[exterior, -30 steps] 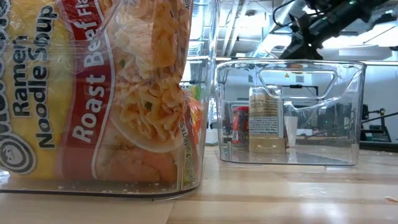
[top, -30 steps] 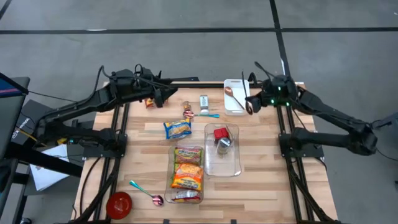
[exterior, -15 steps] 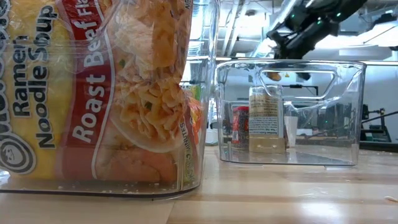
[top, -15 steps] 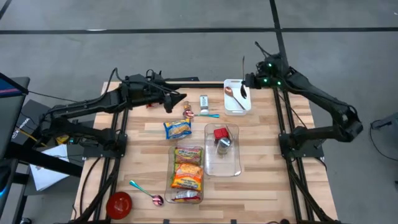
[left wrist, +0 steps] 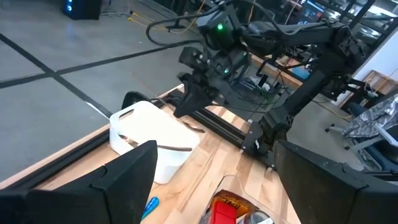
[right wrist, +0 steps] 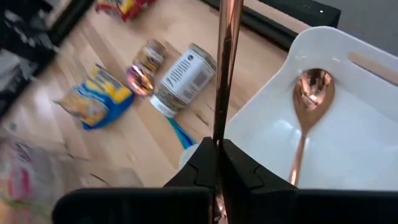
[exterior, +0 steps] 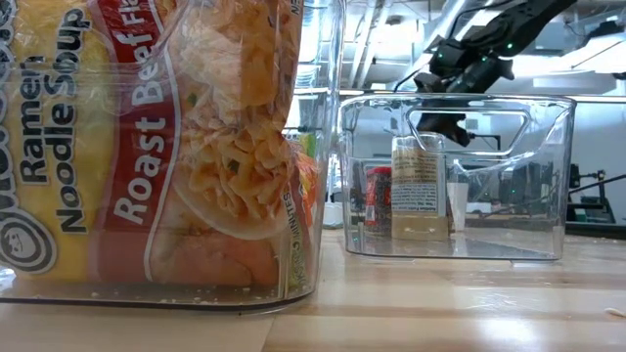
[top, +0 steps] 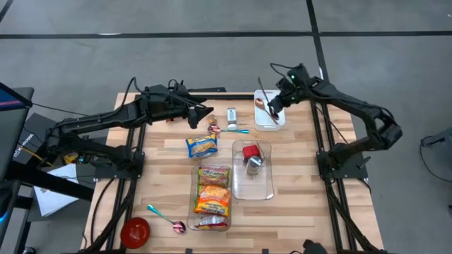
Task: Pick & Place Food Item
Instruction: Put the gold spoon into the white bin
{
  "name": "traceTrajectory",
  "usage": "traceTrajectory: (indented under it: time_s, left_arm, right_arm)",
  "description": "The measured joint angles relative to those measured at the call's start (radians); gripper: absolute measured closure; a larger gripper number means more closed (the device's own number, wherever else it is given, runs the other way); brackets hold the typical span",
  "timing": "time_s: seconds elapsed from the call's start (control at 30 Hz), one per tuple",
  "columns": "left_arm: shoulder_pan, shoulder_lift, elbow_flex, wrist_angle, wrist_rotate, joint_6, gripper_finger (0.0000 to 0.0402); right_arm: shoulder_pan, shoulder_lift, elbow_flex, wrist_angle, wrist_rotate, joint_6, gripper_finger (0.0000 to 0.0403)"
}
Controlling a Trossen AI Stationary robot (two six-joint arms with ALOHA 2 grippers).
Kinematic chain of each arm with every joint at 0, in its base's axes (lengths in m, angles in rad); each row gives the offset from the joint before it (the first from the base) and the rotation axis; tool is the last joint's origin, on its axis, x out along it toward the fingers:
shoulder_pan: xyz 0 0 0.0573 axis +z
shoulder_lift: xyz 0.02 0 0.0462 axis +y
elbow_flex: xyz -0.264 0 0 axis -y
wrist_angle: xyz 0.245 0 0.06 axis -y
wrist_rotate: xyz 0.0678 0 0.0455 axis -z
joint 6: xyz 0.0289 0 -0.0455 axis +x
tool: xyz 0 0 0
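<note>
My right gripper (top: 274, 111) hangs over the white tray (top: 268, 124) at the table's far right, shut on a thin copper utensil (right wrist: 225, 68). A copper spoon (right wrist: 309, 99) lies in that tray. My left gripper (top: 205, 114) stands open and level above the far left of the table, with nothing between its fingers. A small blue-and-yellow food pack (top: 201, 146) lies flat on the wood near the middle. Ramen packs (top: 212, 192) fill a clear bin (exterior: 323, 156). My right gripper pinches the copper utensil's slim handle (right wrist: 217, 133) between its two shut fingers, slanting down from the far right. The handle runs across the fingers and its free end (top: 259, 81) sticks up past them. The lower end shows below the gripper. The utensil is clear of the tray.
A second clear bin (top: 253, 185) with a red can (top: 250, 151) stands right of the ramen bin. Two small tins (top: 232, 114) (top: 213, 125) and a teal spoon (top: 237, 130) lie left of the tray. A red bowl (top: 135, 231) and another spoon (top: 167, 218) sit at the near left.
My right arm has swung toward the table's far-left. Its gripper has tipped more steeply down and sunk toward the white tray, still shut on the copper utensil. My left gripper has moved a little toward the table's right, still open.
</note>
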Motion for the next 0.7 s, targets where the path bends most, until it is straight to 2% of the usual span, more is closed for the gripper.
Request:
traceTrajectory:
  time_s: [0.17,0.27,0.7]
  left_arm:
    - [0.000,0.000,0.000,0.001,0.000,-0.001,0.0088]
    - [0.000,0.000,0.000,0.001,-0.013,-0.010,0.0088]
    - [0.000,0.000,0.000,0.001,-0.018,-0.050,0.0088]
  right_arm:
    - [0.004,0.051,0.000,-0.021,0.012,-0.125,0.0403]
    - [0.006,0.077,0.000,-0.018,0.080,-0.178,0.0403]
    - [-0.017,0.158,0.000,-0.017,0.161,-0.212,0.0403]
